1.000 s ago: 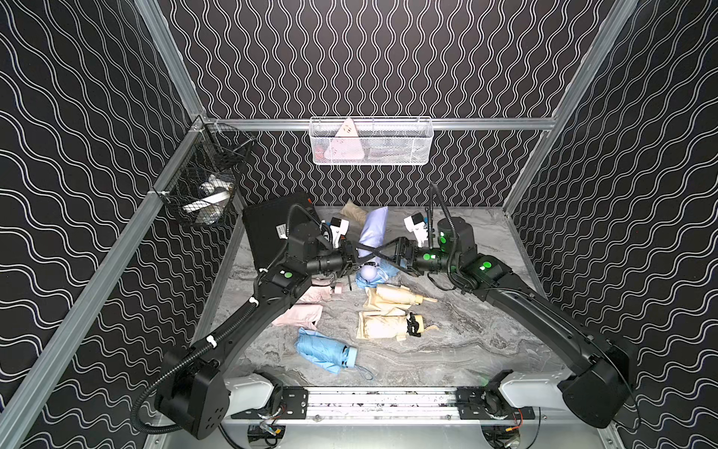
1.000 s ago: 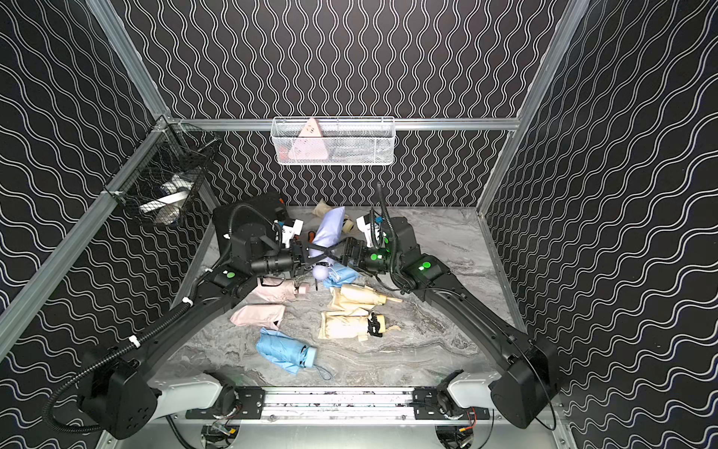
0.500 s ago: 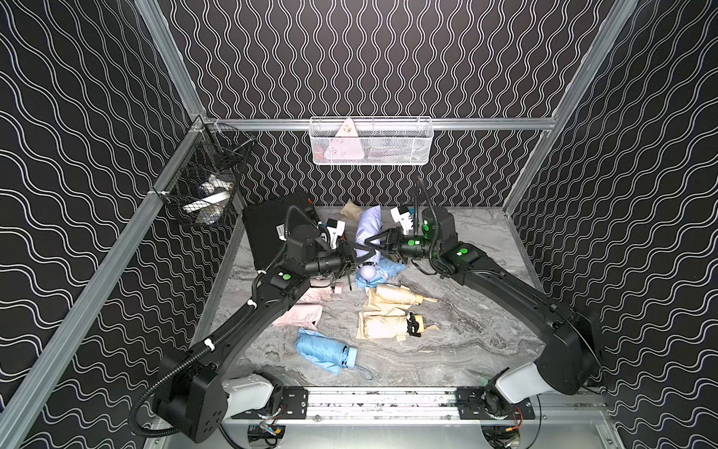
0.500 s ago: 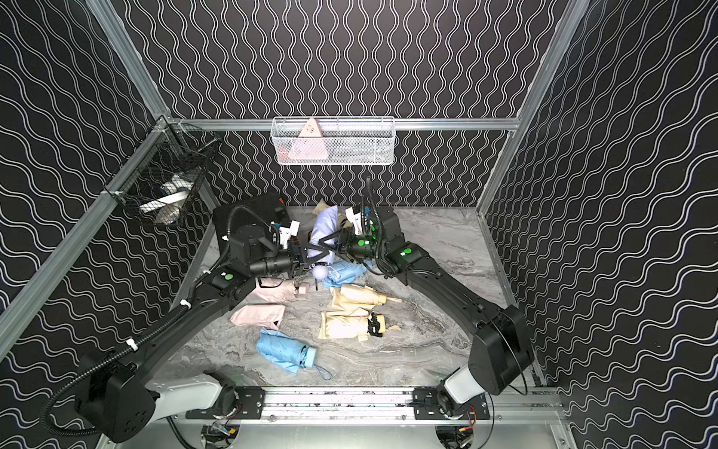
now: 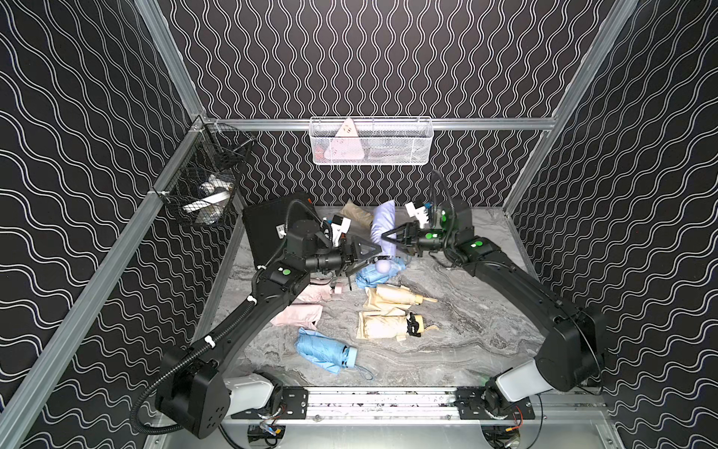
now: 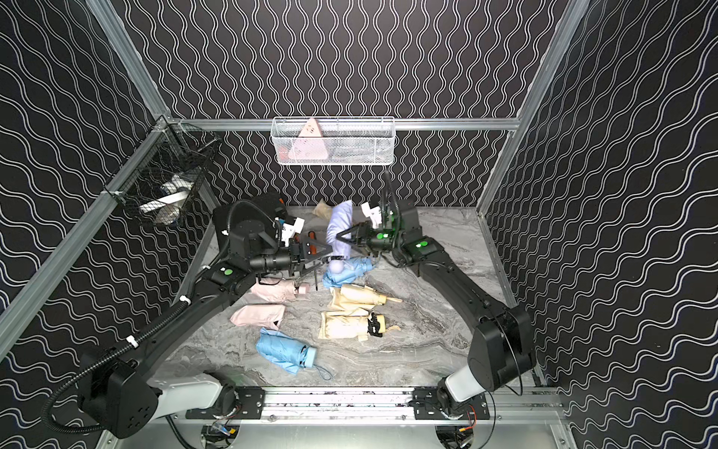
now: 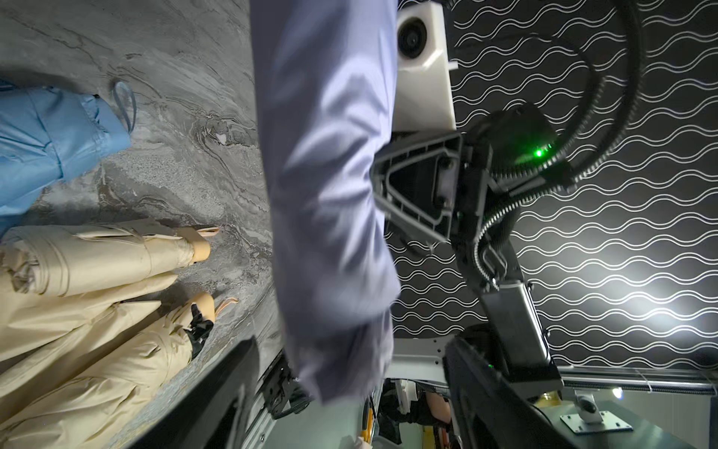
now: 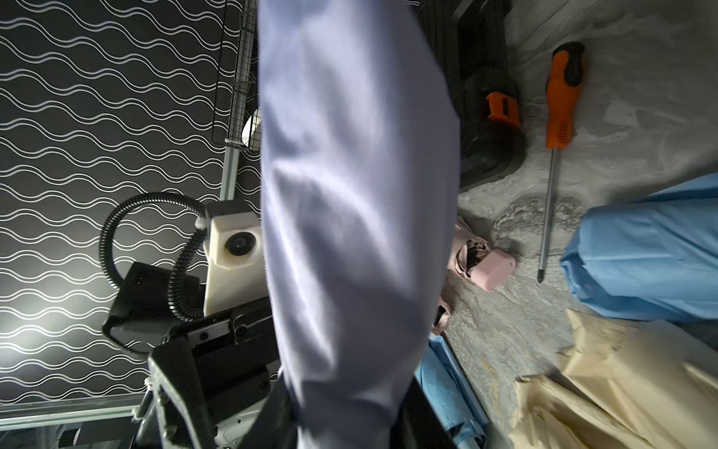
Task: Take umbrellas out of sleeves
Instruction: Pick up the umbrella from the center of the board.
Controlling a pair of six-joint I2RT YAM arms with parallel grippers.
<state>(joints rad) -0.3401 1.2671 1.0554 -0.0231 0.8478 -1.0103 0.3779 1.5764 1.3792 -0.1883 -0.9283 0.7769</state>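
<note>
A smooth lilac sleeve (image 5: 382, 223) stands upright over the back middle of the table, seen in both top views (image 6: 338, 223). My right gripper (image 8: 342, 420) is shut on it from the right (image 5: 385, 235). My left gripper (image 7: 349, 396) is open, its fingers (image 7: 221, 388) standing wide on either side of the sleeve's lower end (image 7: 338, 350) without touching it. A rounded lilac knob (image 5: 382, 266) shows just below, over light blue fabric (image 5: 379, 272); what the sleeve holds is hidden. A light blue umbrella (image 5: 326, 350), two cream umbrellas (image 5: 388, 297) and a pink umbrella (image 5: 318, 292) lie on the table.
A pink sleeve (image 5: 299, 315) lies by my left arm and a cream one (image 5: 355, 214) at the back. An orange-handled screwdriver (image 8: 559, 116) and a black case (image 5: 272, 225) are at the back left. A white wire basket (image 5: 371, 142) and a black one (image 5: 206, 186) hang on the walls.
My right gripper came in from the right and shut on the lilac sleeve. My left gripper, shut on it before, has opened.
</note>
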